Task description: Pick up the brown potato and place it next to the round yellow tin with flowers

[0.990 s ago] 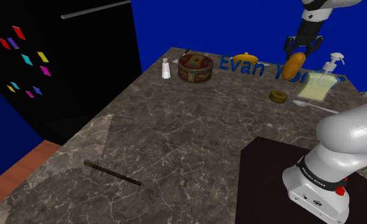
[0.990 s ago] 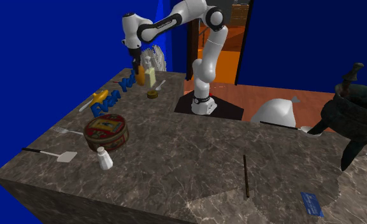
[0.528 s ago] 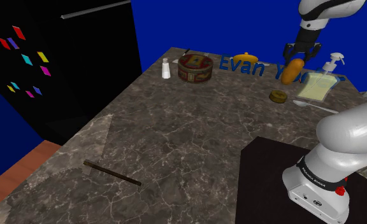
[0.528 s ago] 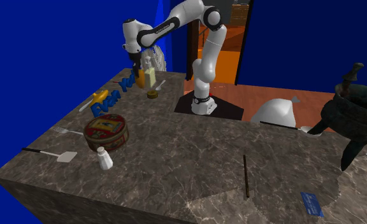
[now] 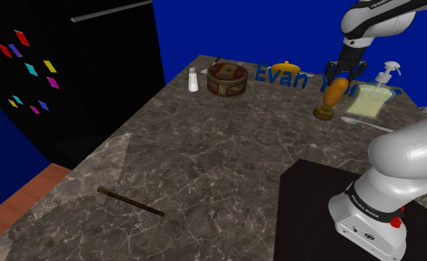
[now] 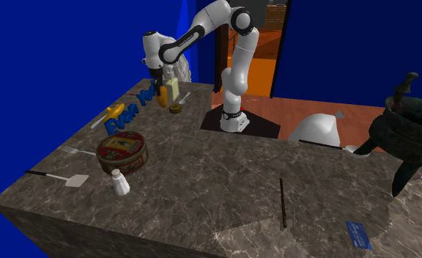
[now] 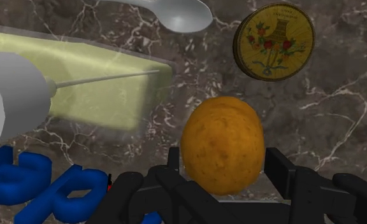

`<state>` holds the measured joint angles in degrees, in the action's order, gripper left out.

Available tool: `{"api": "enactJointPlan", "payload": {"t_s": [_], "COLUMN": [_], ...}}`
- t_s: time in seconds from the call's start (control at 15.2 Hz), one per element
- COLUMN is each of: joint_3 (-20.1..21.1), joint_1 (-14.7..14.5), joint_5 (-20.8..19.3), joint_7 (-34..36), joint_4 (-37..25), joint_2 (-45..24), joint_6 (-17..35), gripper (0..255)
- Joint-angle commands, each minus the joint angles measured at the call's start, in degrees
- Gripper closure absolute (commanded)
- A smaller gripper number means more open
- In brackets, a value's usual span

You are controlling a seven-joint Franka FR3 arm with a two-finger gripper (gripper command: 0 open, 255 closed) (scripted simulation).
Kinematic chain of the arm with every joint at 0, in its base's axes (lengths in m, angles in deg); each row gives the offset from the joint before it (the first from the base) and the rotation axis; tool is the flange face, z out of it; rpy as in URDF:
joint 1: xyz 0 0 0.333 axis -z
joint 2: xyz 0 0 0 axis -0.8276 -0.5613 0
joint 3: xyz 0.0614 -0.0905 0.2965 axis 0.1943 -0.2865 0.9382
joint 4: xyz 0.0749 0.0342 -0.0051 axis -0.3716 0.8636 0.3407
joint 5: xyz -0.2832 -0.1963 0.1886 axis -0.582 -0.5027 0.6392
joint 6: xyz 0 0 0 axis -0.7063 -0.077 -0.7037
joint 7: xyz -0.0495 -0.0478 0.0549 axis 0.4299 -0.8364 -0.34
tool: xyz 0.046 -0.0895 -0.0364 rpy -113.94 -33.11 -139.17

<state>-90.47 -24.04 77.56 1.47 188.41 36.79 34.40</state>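
An orange-brown potato [image 5: 333, 90] hangs in the air above the marble counter, clasped in my black gripper [image 5: 335, 84]. In the wrist view the potato [image 7: 222, 144] sits between the two fingers [image 7: 289, 177], which press on its sides. The small round yellow tin with flowers [image 5: 323, 113] lies flat on the counter just below and a little toward the shoulder view's left of the potato. Seen from the wrist, the tin [image 7: 273, 41] lies beyond the potato. From the second exterior view the potato [image 6: 163, 96] is above and left of the tin [image 6: 175, 108].
A pale yellow pump bottle [image 5: 372, 98] lies beside a spoon [image 5: 364, 123] near the tin. Blue letters [image 5: 282, 77], a yellow lidded dish [image 5: 285, 67], a large red round tin [image 5: 227, 78] and a salt shaker [image 5: 193, 79] line the far edge. A dark stick [image 5: 130, 202] lies nearer.
The gripper has carried the potato down and toward the shoulder view's left, from beside the pump bottle to just above the small yellow tin.
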Motion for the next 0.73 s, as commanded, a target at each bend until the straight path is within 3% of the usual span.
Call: {"api": "enactJointPlan", "payload": {"t_s": [0.0,0.66], "joint_3": [-0.07,-0.48], "joint_1": [0.0,0.14], "joint_5": [-0.05,-0.28], "joint_7": [0.16,0.61], "joint_4": [0.97,4.56], "joint_2": [-0.68,-4.3], "joint_6": [1.59,8.76], "gripper": [255,255]}}
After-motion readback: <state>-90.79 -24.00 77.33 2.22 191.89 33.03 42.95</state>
